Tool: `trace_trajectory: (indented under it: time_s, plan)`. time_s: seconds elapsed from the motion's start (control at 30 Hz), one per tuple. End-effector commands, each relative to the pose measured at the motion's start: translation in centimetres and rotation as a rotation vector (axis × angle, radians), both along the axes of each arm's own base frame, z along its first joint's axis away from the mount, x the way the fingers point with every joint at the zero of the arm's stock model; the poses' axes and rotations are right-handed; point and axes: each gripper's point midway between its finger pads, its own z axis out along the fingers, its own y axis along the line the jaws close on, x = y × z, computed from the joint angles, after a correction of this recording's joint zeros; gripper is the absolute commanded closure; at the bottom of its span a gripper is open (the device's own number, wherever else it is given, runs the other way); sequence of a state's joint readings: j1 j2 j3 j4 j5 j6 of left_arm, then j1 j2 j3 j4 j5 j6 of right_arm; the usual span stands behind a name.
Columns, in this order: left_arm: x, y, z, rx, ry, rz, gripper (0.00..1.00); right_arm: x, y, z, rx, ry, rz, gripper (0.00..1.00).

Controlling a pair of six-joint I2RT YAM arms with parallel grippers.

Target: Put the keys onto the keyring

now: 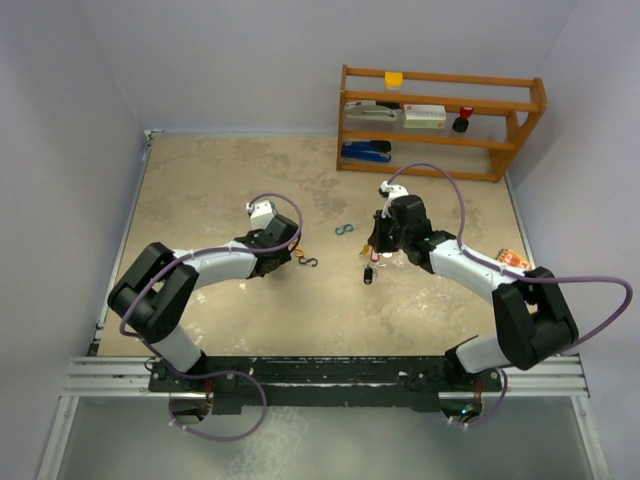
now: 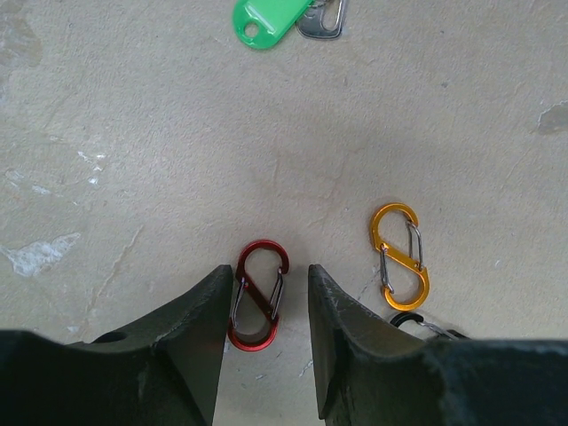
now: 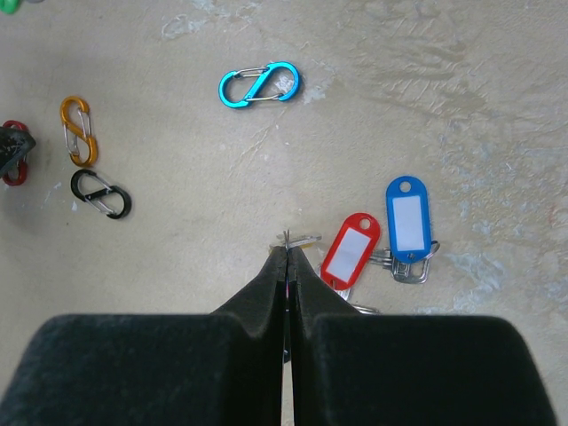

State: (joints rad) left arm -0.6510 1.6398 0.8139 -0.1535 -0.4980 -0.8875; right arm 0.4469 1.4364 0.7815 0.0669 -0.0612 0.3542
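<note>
Straddling a red S-shaped clip [image 2: 257,295] that lies flat on the beige worktop [image 2: 133,133], the left claw [image 2: 269,282] has its two fingers apart, one on each side of the clip. Whether either finger touches the clip cannot be told. Just right of it in the left wrist view lies an orange clip [image 2: 399,253], and a black clip [image 2: 413,321] peeks out beside the right-hand finger at the lower right. At the top edge of that frame sits a green-tagged key [image 2: 266,19], its silver metal partly cut off by the border. The right claw [image 3: 287,259] has its fingers pressed together, pinching a thin silver keyring [image 3: 302,238] at the tips. Immediately right of those tips, in the lower right of the right wrist view, a red-tagged key [image 3: 351,250] and a blue-tagged key [image 3: 408,217] lie side by side with their metal parts bunched beneath the tags. It cannot be told whether they are threaded on the ring. A blue clip [image 3: 259,84] lies well apart from them at the upper centre. Seen from above, both claws are low over the middle of the worktop, and a wooden shelf [image 1: 440,120] stands at the upper right.
</note>
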Motion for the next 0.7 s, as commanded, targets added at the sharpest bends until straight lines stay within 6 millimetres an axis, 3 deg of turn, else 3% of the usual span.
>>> trace_trajectory:
  time_s: [0.0,0.53,0.67]
  plan:
    - [-2.4,0.8,-1.4,0.050,0.093,-0.033,0.63,0.8,0.2,1.6,0.009,-0.066,-0.005,1.00]
    - [-3.1,1.0,-2.6,0.082,0.119,-0.049,0.72,1.0,0.2,1.8,0.006,-0.065,-0.004,1.00]
    - [-3.1,1.1,-2.7,0.095,0.119,-0.050,0.80,0.9,0.2,1.6,0.006,-0.062,-0.004,1.00]
